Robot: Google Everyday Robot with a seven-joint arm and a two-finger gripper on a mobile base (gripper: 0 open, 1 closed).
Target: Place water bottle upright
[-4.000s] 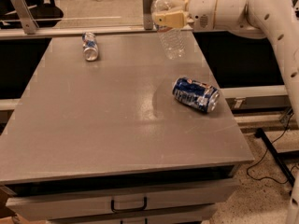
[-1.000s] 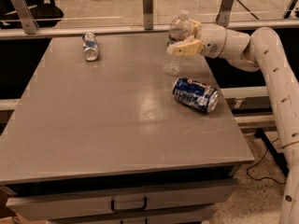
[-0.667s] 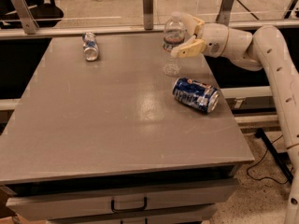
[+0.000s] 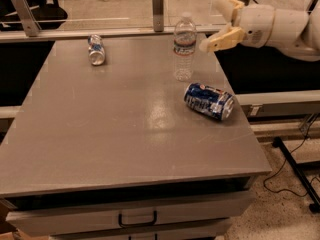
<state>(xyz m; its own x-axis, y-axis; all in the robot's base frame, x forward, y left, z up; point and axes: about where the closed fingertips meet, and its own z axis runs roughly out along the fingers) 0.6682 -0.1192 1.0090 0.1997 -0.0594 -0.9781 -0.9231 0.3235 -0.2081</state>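
Pincer [image 4: 218,24] spread, you are hovering just beside the upright water bottle [image 4: 185,46]; be backing straight away, never brushing it.

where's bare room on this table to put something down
The grey table is bare across its whole front half and left-centre, between the small silver-blue can and the lying blue soda can. The back right is crowded: the clear ribbed plastic water bottle stands there, the open end effector just right of it.

A blue soda can [image 4: 209,101] lay on its side near the right edge of the grey table [image 4: 100,134]. A small silver-blue can [image 4: 96,49] (also toppled) rested at the back left.
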